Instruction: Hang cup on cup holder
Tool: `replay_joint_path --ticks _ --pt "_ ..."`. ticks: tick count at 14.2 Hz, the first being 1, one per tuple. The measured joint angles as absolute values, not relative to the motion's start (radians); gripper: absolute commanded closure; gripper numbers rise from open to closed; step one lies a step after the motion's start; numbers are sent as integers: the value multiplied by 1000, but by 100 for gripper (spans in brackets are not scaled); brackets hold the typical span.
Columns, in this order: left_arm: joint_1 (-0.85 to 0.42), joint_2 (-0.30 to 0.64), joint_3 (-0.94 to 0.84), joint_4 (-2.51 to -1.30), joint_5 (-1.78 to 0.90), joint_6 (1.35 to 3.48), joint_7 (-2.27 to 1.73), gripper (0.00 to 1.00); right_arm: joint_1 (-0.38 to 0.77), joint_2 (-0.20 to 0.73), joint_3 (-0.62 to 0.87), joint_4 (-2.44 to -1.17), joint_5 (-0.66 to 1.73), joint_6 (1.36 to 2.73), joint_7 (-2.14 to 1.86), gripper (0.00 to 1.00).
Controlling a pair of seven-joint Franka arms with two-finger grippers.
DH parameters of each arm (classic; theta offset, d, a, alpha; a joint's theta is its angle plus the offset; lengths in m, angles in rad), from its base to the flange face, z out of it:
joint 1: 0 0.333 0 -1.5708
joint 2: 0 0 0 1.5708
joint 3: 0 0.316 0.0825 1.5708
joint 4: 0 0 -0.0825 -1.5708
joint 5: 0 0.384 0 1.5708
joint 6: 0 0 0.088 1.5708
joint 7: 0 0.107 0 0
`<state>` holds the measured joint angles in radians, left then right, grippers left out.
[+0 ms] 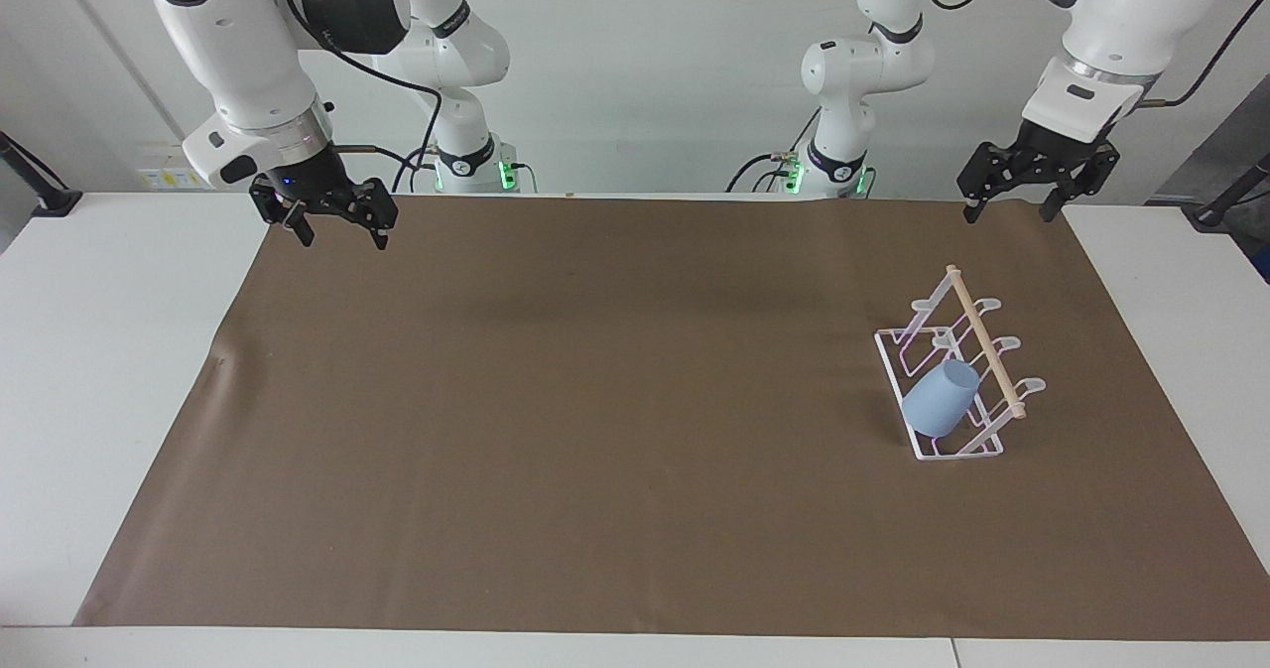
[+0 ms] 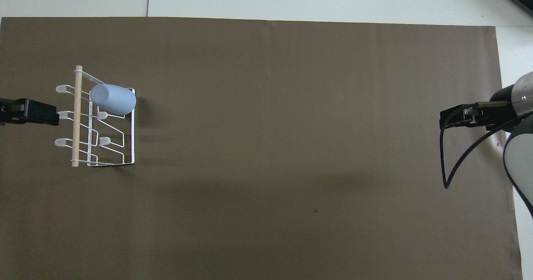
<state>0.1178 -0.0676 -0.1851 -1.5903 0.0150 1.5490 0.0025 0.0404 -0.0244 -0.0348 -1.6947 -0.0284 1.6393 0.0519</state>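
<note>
The light-blue cup [image 1: 941, 400] hangs tilted on a slanted prong of the white wire cup holder [image 1: 929, 455], mouth away from the wooden rod [image 1: 982, 340]. The holder stands on the brown mat toward the left arm's end of the table. In the overhead view the cup [image 2: 113, 99] sits at the holder's [image 2: 133, 138] end farthest from the robots. My left gripper [image 1: 1007, 214] is open and empty, raised well above the mat and clear of the holder; it also shows at the overhead view's edge [image 2: 52, 115]. My right gripper [image 1: 344, 239] is open and empty, waiting over the mat's right-arm end [image 2: 447, 120].
A brown mat [image 1: 595, 400] covers most of the white table [image 1: 99, 350]. It has a small crease [image 1: 220, 358] toward the right arm's end. A black cable [image 2: 444, 163] loops from the right gripper.
</note>
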Motion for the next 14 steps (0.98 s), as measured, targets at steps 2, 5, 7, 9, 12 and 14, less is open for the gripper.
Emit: replay_joint_path --ticks 2,5,7,9,12,14 --pt "120 -64 -186 -1586 15 1543 12 0 40 -24 -35 -1695 -28 1639 52 0" --pt "119 -65 -192 -1600 15 1522 12 0 40 -24 -35 -1695 -28 1639 52 0" --pt "119 -66 -196 -1606 15 1513 12 0 40 -24 -35 -1695 -28 1639 52 0" --pt "119 -69 -196 -1605 15 1513 13 0 40 -24 -35 -1695 -28 1639 52 0" --pt "94 -71 -170 -1601 15 1513 15 0 40 -24 -35 -1695 -28 1639 52 0" --pt "55 -73 -132 -1597 15 1513 15 0 40 -24 -35 -1695 -28 1639 52 0"
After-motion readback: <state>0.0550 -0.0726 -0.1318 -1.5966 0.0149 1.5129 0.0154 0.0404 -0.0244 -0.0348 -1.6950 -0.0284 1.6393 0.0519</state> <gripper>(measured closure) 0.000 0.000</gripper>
